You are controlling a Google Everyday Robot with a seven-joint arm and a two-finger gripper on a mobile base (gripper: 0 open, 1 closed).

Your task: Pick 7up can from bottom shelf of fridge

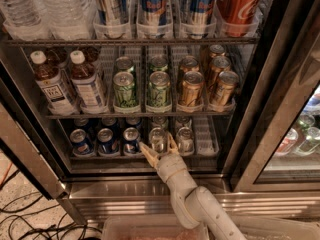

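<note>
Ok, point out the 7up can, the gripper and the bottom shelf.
7up can (158, 134), camera view, on its silver top.
gripper (157, 145), camera view, midway between its open fingertips.
bottom shelf (205, 134), camera view, on its bare right lane.

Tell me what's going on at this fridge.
The robot's arm is reaching into the open fridge. Its gripper is at the front of the bottom shelf, with its fingers open and spread just in front of the 7up can. The can stands on the shelf, not yet gripped or lifted. Blue cans stand to its left.
</note>
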